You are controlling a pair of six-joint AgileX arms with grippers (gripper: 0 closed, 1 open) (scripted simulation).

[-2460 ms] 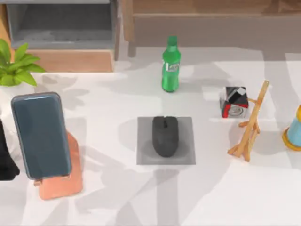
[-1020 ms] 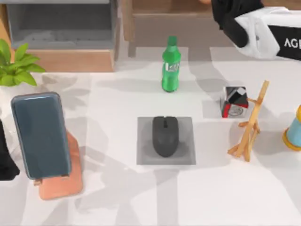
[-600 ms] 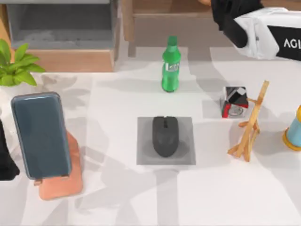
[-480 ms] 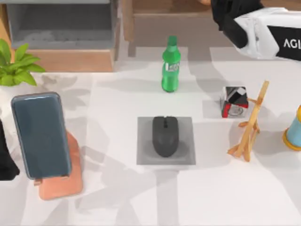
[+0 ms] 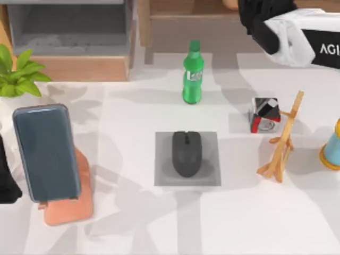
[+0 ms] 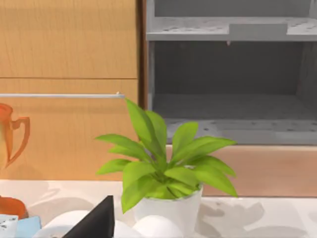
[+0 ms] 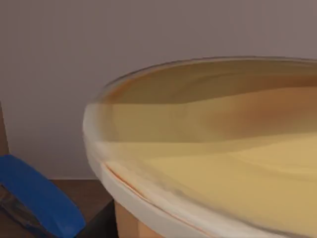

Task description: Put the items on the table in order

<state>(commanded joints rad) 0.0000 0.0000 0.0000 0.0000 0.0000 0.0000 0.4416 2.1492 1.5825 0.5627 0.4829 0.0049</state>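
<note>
Mouse (image 5: 186, 153) sat on its pad (image 5: 162, 175), phone (image 5: 46, 152) left of it on the stand (image 5: 79, 204). Both looked placed; both tools' state unclear. Next: park arms.

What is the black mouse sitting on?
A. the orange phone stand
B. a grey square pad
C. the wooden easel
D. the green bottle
B: in the top view the black computer mouse lies in the middle of the grey mouse pad, apart from the stand, bottle and easel.
</note>
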